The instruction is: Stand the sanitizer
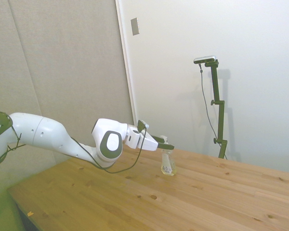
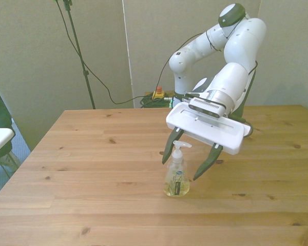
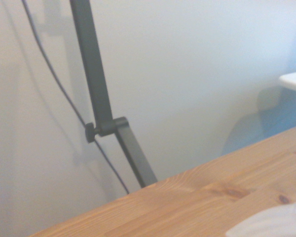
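Fingers (image 2: 173, 145) of the white arm's gripper (image 2: 191, 158) are spreading wide around the upright clear yellowish sanitizer bottle (image 2: 176, 177) on the wooden counter (image 2: 92, 154).

You have the sanitizer (image 2: 176, 178) standing upright on the wooden table (image 2: 92, 154), base flat, its white pump top pointing straight up. It's a slim clear bottle holding yellowish liquid, with a small label facing the front camera. In the front view it sits toward 5 o'clock from the tabletop's centre.
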You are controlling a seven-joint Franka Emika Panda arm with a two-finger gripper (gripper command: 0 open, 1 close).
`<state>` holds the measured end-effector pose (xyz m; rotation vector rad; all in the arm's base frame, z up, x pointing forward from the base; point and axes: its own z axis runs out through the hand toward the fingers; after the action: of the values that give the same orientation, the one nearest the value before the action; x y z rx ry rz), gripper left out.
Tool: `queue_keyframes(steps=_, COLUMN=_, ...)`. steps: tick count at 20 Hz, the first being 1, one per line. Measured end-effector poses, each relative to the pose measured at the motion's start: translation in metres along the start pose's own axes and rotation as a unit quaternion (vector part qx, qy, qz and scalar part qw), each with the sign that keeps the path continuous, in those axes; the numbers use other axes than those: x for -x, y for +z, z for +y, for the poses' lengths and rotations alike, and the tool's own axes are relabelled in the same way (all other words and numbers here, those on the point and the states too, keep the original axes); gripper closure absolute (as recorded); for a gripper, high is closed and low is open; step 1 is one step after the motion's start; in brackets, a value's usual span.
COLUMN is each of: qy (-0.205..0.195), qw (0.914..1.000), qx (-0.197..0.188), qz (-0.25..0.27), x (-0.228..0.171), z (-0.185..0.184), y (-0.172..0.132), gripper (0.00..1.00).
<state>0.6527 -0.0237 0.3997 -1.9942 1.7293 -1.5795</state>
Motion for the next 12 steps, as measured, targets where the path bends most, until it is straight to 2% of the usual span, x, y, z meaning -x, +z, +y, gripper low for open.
queue_keyframes(steps=3, qy=-0.007, qw=0.9986, qx=0.020, qz=-0.049, x=-0.015, z=-0.009, y=-0.017, gripper=0.00)
queue_keyframes(steps=6, qy=-0.016, qw=0.9936, qx=0.043, qz=-0.103, x=-0.036, z=-0.007, y=-0.034, gripper=0.00)
queue_keyframes(steps=9, qy=-0.028, qw=0.9839, qx=0.074, qz=-0.160, x=-0.053, z=0.000, y=-0.044, gripper=0.00)
queue_keyframes(steps=12, qy=-0.042, qw=0.9698, qx=0.102, qz=-0.217, x=-0.060, z=0.005, y=-0.054, gripper=0.00)
